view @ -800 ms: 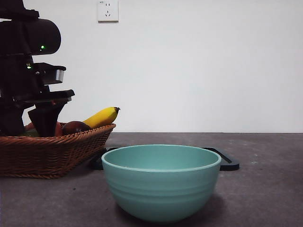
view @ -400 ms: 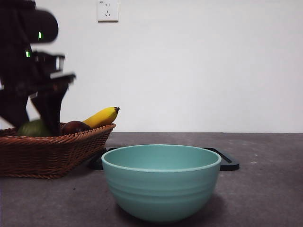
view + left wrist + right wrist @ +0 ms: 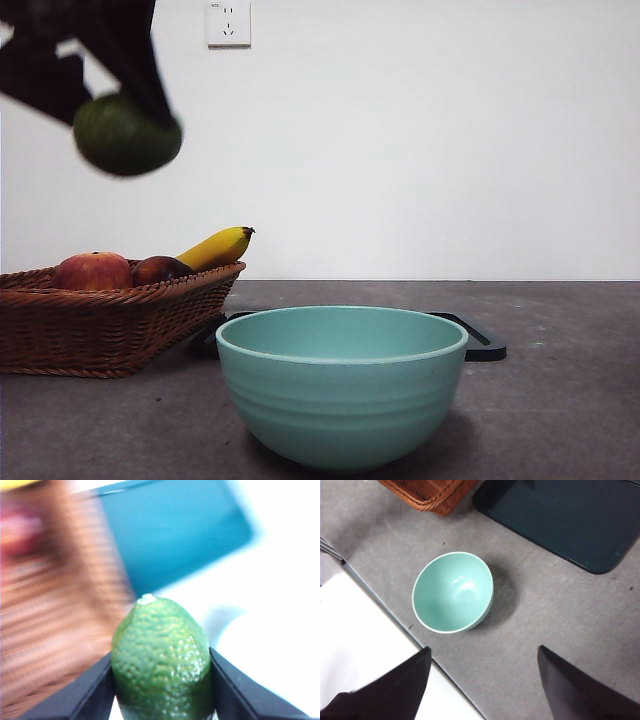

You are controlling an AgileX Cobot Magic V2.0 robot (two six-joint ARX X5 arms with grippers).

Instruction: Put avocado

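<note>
avocado held high at upper left

the left gripper (image 3: 161,680) has its two black jaws clamped on either side of the dark green, bumpy-skinned avocado (image 3: 160,657). in the front view the fruit (image 3: 127,134) hangs at the upper left of the frame, above the brown woven wicker basket (image 3: 110,325), which holds a red apple (image 3: 93,271), a darker fruit and a yellow banana (image 3: 214,247). at lower centre stands a pale turquoise ceramic bowl (image 3: 342,385), with a flat dark tray (image 3: 483,343) behind it. the right gripper (image 3: 482,680), jaws apart and empty, looks down on the bowl.

Fruit and vessels, counted

One dark green bumpy avocado (image 3: 160,660), one yellow banana (image 3: 215,247), one red apple, one darker fruit, one woven wicker basket (image 3: 100,325), one teal ceramic bowl (image 3: 342,385), one dark flat tray (image 3: 560,515).
</note>
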